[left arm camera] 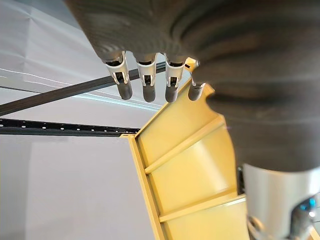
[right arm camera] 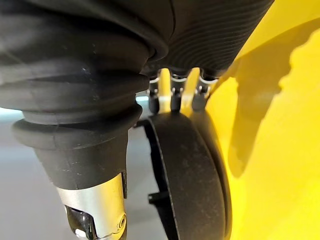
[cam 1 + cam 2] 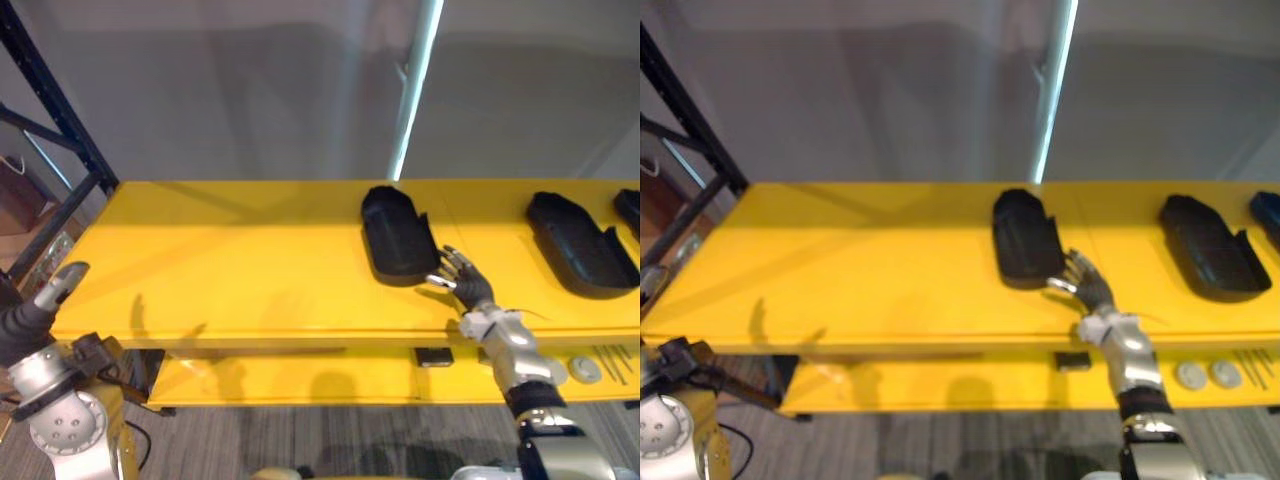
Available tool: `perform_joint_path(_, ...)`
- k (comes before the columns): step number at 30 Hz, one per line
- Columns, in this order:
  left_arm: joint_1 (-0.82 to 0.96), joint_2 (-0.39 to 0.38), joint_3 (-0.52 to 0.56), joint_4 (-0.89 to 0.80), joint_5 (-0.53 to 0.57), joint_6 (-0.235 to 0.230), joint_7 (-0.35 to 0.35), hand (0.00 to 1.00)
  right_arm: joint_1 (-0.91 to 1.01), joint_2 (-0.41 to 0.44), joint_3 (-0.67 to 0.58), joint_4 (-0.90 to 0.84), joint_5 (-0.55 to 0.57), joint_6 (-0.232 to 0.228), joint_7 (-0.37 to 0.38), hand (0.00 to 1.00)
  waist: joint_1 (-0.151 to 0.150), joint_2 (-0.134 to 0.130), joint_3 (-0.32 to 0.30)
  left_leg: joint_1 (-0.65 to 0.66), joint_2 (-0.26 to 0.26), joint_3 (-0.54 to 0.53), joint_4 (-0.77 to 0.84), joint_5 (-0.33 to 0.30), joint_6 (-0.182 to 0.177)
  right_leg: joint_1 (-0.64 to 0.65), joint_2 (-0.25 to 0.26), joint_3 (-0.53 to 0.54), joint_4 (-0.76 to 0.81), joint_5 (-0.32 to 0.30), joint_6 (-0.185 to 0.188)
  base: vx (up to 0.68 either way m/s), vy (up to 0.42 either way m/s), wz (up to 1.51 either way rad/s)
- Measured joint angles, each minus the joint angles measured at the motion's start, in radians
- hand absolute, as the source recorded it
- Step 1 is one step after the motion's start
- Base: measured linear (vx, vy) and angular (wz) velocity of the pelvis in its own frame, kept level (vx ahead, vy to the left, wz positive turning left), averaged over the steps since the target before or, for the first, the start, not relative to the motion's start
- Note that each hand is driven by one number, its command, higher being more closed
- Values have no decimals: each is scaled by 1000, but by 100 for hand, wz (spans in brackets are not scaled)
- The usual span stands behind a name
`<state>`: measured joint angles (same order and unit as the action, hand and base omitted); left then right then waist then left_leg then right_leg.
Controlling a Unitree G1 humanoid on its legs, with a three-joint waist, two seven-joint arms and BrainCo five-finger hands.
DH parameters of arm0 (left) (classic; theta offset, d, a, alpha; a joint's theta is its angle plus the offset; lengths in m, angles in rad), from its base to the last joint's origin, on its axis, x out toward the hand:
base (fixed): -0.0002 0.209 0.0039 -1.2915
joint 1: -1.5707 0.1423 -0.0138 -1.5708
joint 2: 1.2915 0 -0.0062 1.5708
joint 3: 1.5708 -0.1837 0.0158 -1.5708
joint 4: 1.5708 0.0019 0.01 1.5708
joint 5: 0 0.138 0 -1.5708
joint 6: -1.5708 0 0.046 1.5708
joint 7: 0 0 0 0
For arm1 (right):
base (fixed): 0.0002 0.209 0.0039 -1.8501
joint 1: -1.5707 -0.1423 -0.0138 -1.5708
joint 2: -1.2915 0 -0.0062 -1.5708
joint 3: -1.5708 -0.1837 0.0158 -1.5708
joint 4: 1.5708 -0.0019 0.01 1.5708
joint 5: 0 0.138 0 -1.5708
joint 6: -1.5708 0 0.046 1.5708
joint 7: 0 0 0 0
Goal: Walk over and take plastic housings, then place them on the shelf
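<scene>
The right hand (image 3: 462,281) lays straight, spread fingers on the near end of a black plastic housing (image 3: 397,234), a matte, hollow, round-nosed shell lying flat mid-way along the yellow shelf (image 3: 230,260). A second housing (image 3: 580,243) lies nearer the shelf's right end. The left hand (image 3: 58,284), fingers straight, hangs by the shelf's left front corner.

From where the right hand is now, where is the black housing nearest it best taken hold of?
Likely its near end, from the front of the shelf: the housing lies flat, that end facing the right hand, whose open fingers reach it.
</scene>
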<state>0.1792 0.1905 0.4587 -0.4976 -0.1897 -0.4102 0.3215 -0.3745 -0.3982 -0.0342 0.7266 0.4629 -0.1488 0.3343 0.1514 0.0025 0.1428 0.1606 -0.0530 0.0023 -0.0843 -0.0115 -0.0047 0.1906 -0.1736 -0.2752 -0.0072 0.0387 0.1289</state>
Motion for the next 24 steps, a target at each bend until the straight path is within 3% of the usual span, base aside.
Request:
perform_joint_path(10, 0, 0, 0, 0, 0, 0, 0, 0, 0, 4, 0, 6, 15, 1, 15, 0, 0, -5, 0, -1, 0, 0, 0, 4, 2, -1, 0, 0, 0, 0, 0, -21, -14, 0)
perform_joint_path(14, 0, 0, 0, 0, 0, 0, 1, 0, 0, 15, 3, 5, 14, -14, -42, 0, 1, -14, 4, -4, 0, 0, -1, 6, 0, -4, 0, 0, 0, 0, 0, -9, -5, 0)
perform_joint_path(16, 0, 0, -1, 0, 0, -1, 2, 0, -1, 21, 16, 3, -13, -49, -119, 0, 1, -15, 5, -4, 0, 1, -1, 7, 0, -6, 0, 0, 0, 0, 0, 0, 0, 0)
perform_joint_path(19, 2, 0, -4, 0, -1, -16, 7, 0, -1, 39, -5, -60, -167, -132, -363, 0, 0, -16, 5, -6, 0, 5, -1, 7, 0, -10, 0, 3, 0, 0, 0, 0, 0, -3)
perform_joint_path(21, 12, -1, -25, 0, 0, -56, 14, 0, 0, 56, -78, -200, -323, -182, -593, 0, -3, -15, 5, -10, 1, 9, 4, 7, 0, -17, 0, 6, 0, 1, -1, 0, 0, -4)
perform_joint_path(24, 21, -3, -50, 0, 6, -96, 31, 0, 9, 75, -159, -389, -448, -210, -791, 0, -8, -20, 6, -5, 6, 31, 4, 6, 1, -25, 5, 26, 2, 4, -5, -3, 1, -13)
